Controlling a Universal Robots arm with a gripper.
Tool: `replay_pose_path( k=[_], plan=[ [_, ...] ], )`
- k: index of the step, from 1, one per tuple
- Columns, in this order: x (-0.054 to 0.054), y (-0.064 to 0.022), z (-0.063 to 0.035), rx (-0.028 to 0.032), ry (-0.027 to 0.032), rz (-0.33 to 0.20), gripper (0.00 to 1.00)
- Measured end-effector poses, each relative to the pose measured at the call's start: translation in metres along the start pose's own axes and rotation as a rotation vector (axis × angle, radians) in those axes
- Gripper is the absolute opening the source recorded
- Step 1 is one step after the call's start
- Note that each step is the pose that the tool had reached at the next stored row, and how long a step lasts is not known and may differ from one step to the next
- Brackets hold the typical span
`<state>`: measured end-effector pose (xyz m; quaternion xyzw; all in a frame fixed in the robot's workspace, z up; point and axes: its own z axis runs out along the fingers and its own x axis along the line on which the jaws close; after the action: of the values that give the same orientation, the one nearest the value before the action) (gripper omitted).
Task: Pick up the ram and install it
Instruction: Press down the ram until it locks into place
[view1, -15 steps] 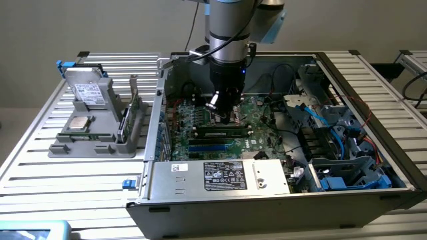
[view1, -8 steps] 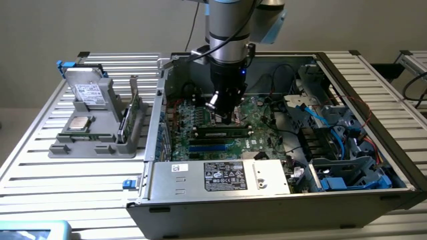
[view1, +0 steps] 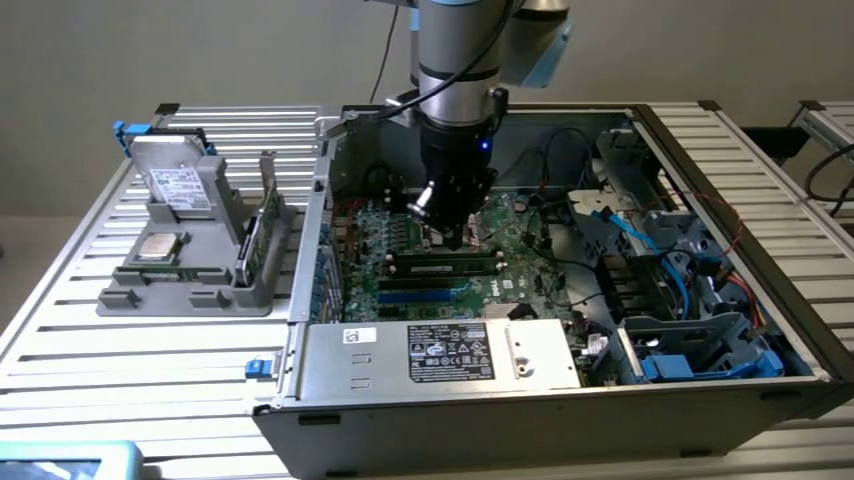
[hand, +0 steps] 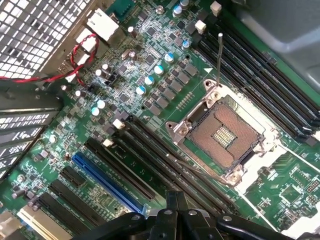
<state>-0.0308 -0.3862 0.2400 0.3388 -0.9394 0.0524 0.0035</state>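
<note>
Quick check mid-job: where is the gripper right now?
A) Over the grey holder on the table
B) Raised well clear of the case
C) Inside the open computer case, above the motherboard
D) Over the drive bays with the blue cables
C: in the exterior view the gripper hangs inside the open computer case over the motherboard, close above the ram lying along a slot, while the grey holder stands off to the exterior view's left.

Plain grey wall (evenly lit), slatted table.

Even soft light; wrist view perhaps slightly blurred.
</note>
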Motion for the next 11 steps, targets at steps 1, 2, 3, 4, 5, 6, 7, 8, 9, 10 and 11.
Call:
replay_pose_path(
  k=[1,2,3,4,5,6,7,8,9,10,11],
  plan=[
    [0.0,0.0,0.0,-0.0002,0.0014,0.012,0.11],
    [0.0,0.0,0.0,-0.0004,0.0027,0.023,0.11],
    [0.0,0.0,0.0001,-0.0007,0.0039,0.035,0.11],
    [0.0,0.0,0.0,-0.0009,0.0053,0.047,0.11],
    [0.0,0.0,0.0,-0.001,0.0067,0.058,0.11],
    [0.0,0.0,0.0001,-0.0012,0.0081,0.07,0.11],
    [0.0,0.0,0.0001,-0.001,0.0096,0.082,0.11],
    [0.0,0.0,0.0001,-0.0009,0.0111,0.093,0.11],
    [0.0,0.0,0.0001,-0.0006,0.0127,0.104,0.11],
    [0.0,0.0,0.0001,-0.0004,0.0142,0.116,0.11],
    [0.0,0.0,0.0,-0.0003,0.0157,0.127,0.11]
  ],
)
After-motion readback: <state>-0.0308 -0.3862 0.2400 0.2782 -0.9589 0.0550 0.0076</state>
